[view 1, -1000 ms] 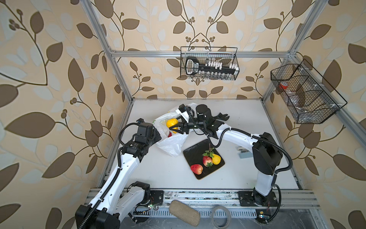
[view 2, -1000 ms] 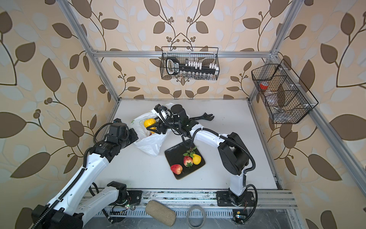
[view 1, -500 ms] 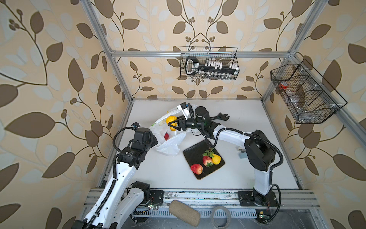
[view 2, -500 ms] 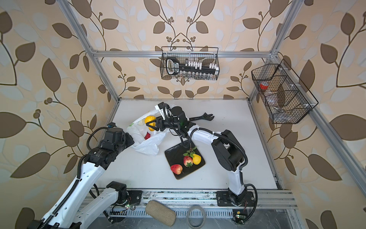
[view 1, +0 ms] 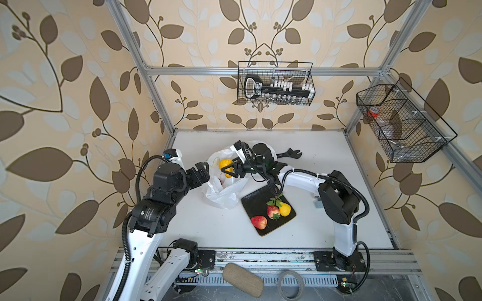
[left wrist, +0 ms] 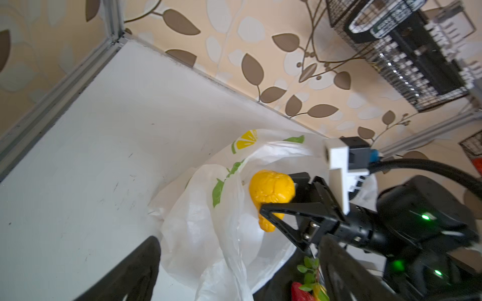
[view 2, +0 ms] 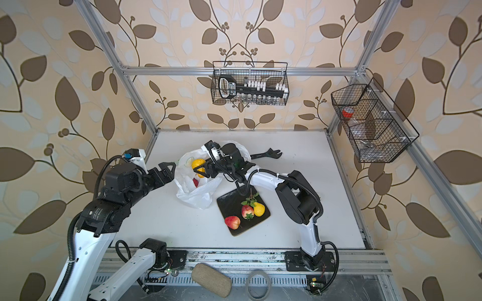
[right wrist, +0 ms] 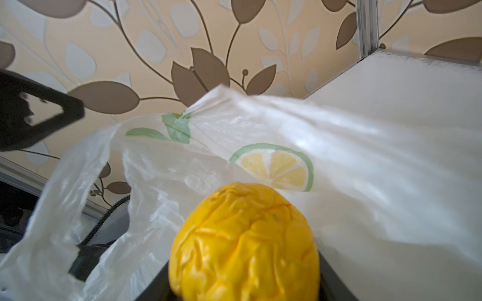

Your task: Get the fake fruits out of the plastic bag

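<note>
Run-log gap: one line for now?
right claw: shut on fake lemon at plastic bag mouth | left claw: open, beside bag | black tray: three fruits

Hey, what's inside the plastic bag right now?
One red fruit shows through the open mouth of the plastic bag. The yellow fruit is at that mouth, in the jaws of the right gripper. Crumpled film hides anything deeper in the bag.

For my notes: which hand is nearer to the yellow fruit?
Right. The right hand grips the yellow fruit above the plastic bag; the left hand stands open beside the bag.
</note>
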